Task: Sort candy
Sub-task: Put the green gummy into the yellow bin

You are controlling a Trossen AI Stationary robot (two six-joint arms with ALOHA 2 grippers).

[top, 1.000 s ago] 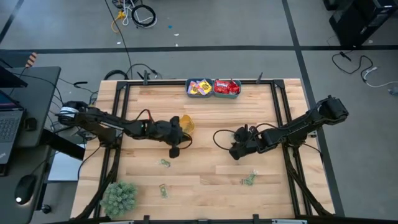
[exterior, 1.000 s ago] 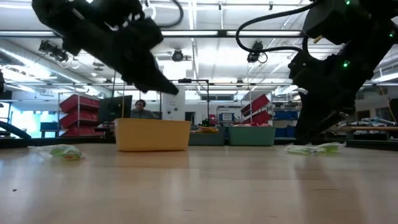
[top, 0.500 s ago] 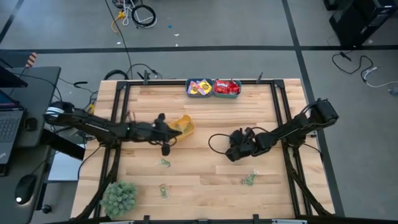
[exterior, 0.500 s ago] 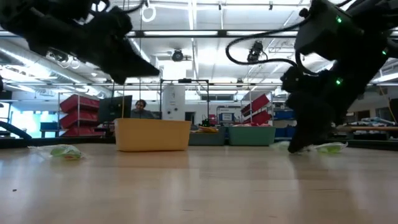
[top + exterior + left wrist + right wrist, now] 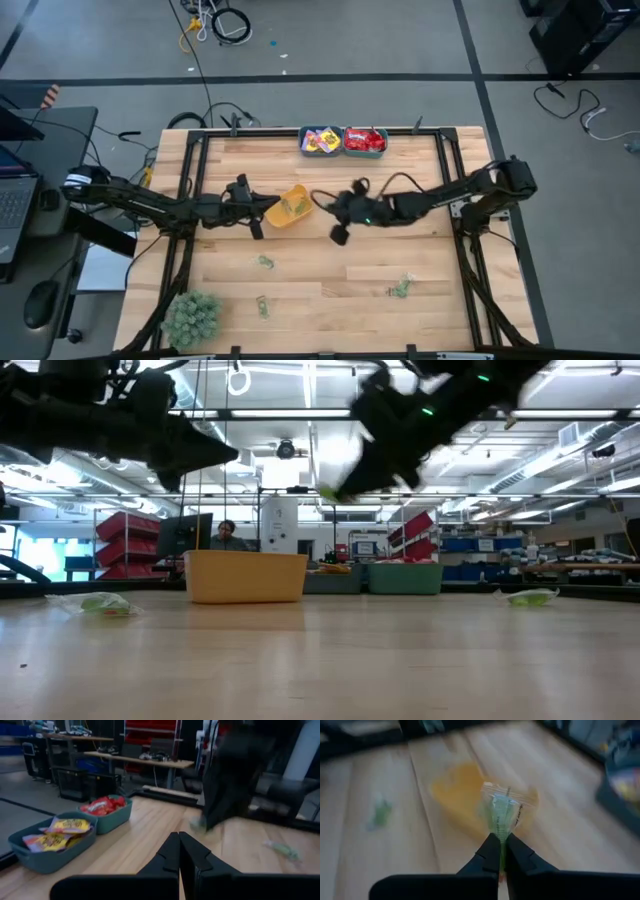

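Pinching green candy (image 5: 498, 815) between right fingers (image 5: 490, 851).

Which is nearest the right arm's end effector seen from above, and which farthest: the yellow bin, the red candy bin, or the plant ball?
From the right end effector, shut on a green candy:
1. Yellow bin, just beside it, toward the left arm.
2. Red candy bin, at the table's far edge.
3. Plant ball, at the near left corner.

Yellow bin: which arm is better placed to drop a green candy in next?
Right. Its claw is shut on a green candy above the table near the yellow bin; the left claw is shut, empty.
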